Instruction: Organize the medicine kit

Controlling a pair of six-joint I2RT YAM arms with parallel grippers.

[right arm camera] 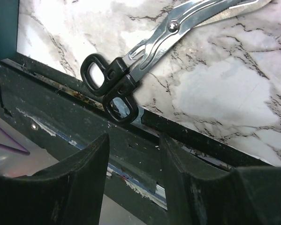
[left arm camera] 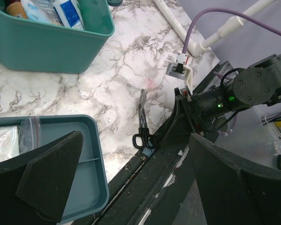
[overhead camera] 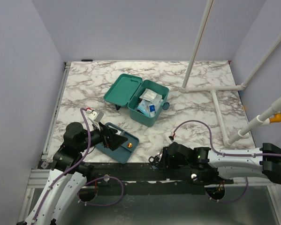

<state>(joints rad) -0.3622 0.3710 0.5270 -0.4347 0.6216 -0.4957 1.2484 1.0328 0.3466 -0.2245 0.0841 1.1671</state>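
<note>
The medicine kit (overhead camera: 147, 105) is a teal box, open at mid table, its lid (overhead camera: 123, 90) laid back to the left. Several packets fill it, and its wall also shows in the left wrist view (left arm camera: 51, 47). A darker teal compartment tray (overhead camera: 123, 151) lies at the near left, holding a zip bag (left arm camera: 9, 140). My left gripper (overhead camera: 114, 138) hovers over the tray, open and empty (left arm camera: 140, 187). Black-handled scissors (right arm camera: 145, 47) lie at the table's near edge, also seen in the left wrist view (left arm camera: 142, 126). My right gripper (right arm camera: 133, 164) is open and empty, just short of the handles.
A white pipe frame (overhead camera: 215, 89) lies on the table's right side, with an upright pole (overhead camera: 199, 42). A black rail (left arm camera: 168, 178) runs along the near edge. The right arm (left arm camera: 253, 89) sits close to the scissors. Purple walls surround the table.
</note>
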